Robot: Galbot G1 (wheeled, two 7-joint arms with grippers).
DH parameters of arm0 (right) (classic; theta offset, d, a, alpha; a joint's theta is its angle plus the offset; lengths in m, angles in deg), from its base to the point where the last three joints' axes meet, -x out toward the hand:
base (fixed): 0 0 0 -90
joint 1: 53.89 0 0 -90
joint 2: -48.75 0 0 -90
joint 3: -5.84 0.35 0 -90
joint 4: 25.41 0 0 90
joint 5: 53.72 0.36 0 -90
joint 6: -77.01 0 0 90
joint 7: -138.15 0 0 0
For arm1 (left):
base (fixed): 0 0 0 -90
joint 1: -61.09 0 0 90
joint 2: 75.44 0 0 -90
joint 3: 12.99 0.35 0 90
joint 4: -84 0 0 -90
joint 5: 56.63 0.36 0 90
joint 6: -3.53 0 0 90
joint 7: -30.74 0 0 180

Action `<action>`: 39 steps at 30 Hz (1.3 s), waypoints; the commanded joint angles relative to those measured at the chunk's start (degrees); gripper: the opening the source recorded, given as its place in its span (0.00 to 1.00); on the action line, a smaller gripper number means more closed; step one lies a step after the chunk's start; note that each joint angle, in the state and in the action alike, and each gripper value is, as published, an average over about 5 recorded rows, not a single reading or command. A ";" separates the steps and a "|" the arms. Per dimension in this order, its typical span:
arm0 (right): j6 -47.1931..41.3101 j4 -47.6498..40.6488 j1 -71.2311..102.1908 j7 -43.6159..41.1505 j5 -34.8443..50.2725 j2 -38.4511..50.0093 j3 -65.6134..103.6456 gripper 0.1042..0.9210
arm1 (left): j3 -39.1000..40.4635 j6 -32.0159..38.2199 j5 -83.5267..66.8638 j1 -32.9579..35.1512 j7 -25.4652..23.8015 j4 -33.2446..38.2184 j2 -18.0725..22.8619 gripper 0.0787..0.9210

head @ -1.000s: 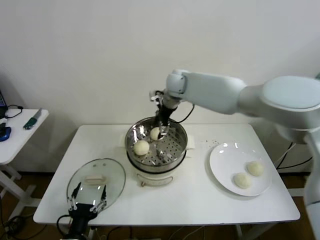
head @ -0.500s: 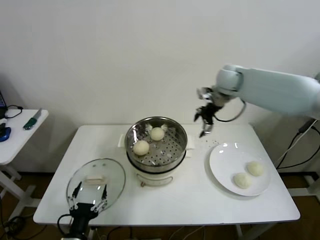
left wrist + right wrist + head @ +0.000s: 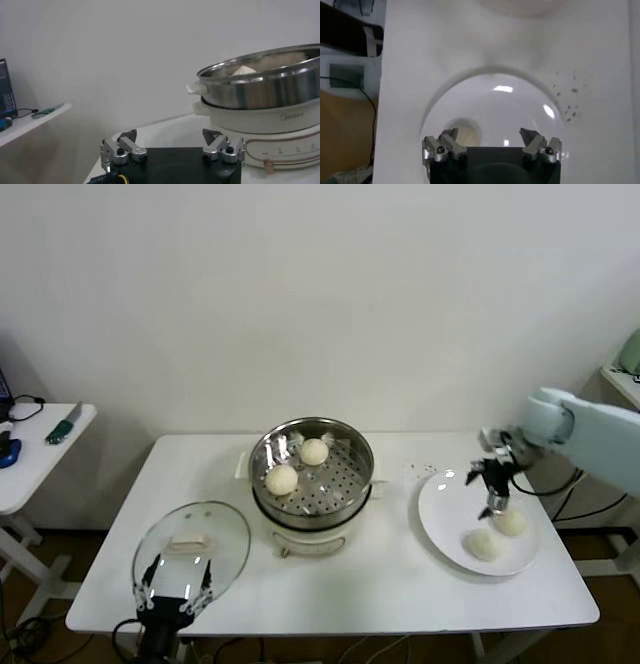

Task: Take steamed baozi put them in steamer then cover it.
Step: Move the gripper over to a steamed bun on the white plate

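Right pincer: spread wide, holding nothing; it hangs over the white plate, just above the bun nearer the wall.
Left pincer: also spread wide and holding nothing, parked low at the counter's near left edge, by the rim of the glass lid.
Right wrist view: looks straight down past the two fingertips onto the plate rim; one bun peeks out between them, and dark specks dot the counter beside the plate. The second plate bun cannot be seen there.
Left wrist view: shows the steamer from the side, steel basket sitting on its white pot base, with the top of one bun above the rim; only the head view shows the perforated floor.
Change: a second ago the right pincer was down inside the steamer basket; half a second ago it was in the air between steamer and plate; now it is over the plate. The left arm has not moved.
Steamed baozi: four in all. Two lie in the steamer, one nearer the front and one farther back; two lie on the plate.
Others: one steamer, one plate, one lid lying flat on the white counter, one small side table at the left.
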 commanded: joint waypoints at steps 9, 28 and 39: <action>2.00 -5.14 18.47 -0.69 -11.57 1.29 13.16 0.88 | -0.17 -0.32 1.15 -0.21 0.14 -0.81 0.64 0.88; 1.78 -8.92 18.15 -0.97 -11.53 -4.24 11.01 0.87 | -0.38 -0.39 1.12 -0.97 0.23 -1.62 0.38 0.88; 2.64 -9.93 16.05 -1.44 -11.48 -5.00 10.14 0.74 | -0.38 -0.41 0.99 -0.93 0.28 -1.34 0.40 0.88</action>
